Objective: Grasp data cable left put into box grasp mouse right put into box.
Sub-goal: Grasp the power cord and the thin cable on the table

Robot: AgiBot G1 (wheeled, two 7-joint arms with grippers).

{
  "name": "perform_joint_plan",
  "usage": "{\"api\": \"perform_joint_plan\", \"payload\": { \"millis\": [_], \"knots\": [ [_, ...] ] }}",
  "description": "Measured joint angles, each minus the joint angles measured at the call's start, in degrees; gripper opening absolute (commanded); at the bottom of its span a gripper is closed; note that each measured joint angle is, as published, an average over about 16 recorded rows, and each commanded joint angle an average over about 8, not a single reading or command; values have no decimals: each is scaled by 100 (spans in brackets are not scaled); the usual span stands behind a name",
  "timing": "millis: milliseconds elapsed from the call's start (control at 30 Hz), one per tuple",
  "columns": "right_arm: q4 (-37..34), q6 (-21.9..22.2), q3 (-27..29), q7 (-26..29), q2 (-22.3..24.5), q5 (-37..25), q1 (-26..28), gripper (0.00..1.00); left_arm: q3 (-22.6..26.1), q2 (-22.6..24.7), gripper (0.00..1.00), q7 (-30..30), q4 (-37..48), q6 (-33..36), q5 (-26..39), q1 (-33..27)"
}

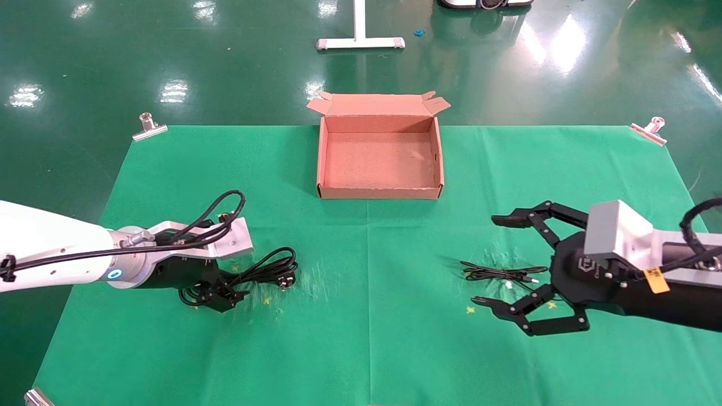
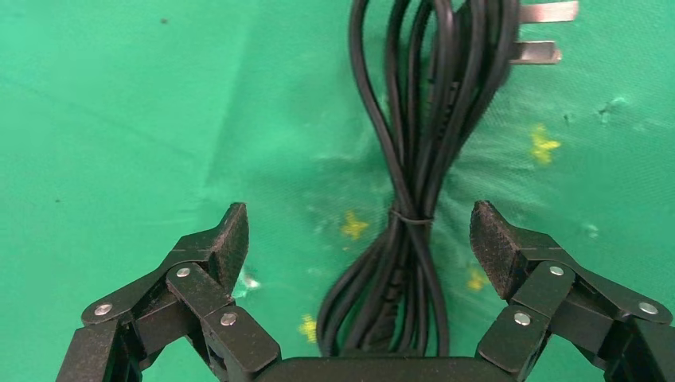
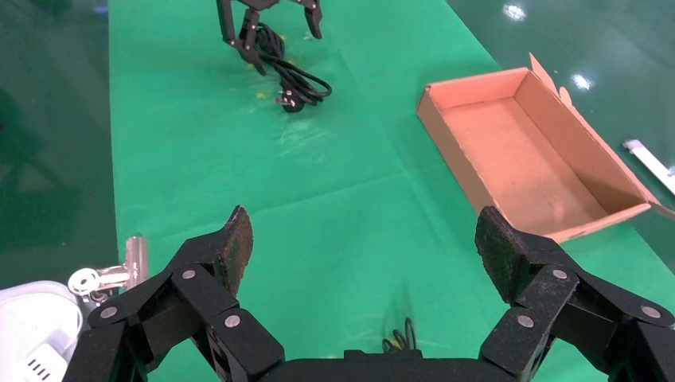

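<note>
The data cable (image 1: 269, 269), a thick black looped bundle with a pronged plug (image 2: 540, 33), lies on the green cloth at the left. My left gripper (image 1: 221, 294) is low over its near end, open, with the bundle (image 2: 414, 167) between the spread fingers and neither pad touching it. My right gripper (image 1: 487, 260) hovers open at the right over a thin black cord (image 1: 500, 273) with a USB plug. The mouse body is hidden; only cord loops (image 3: 398, 338) show beneath the right palm. The brown cardboard box (image 1: 379, 193) stands open and empty at the far centre.
Metal clips (image 1: 149, 127) (image 1: 648, 131) pin the cloth's far corners, and another clip (image 3: 131, 263) sits near the right arm. A white stand base (image 1: 359, 40) is on the floor beyond the table. Bare green cloth lies between both grippers and the box (image 3: 517, 151).
</note>
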Motion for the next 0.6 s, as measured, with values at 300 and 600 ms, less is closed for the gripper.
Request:
{"api": "perform_joint_plan", "payload": {
  "millis": [300,600],
  "knots": [
    [31,285,-211,186,-22,-719,136,100,8,-10,100,45,0,-81,53,38],
    [-187,775,-737,611,-465,-2197,479,100,13,-6,100,44,0,-80,63,36]
  ]
}}
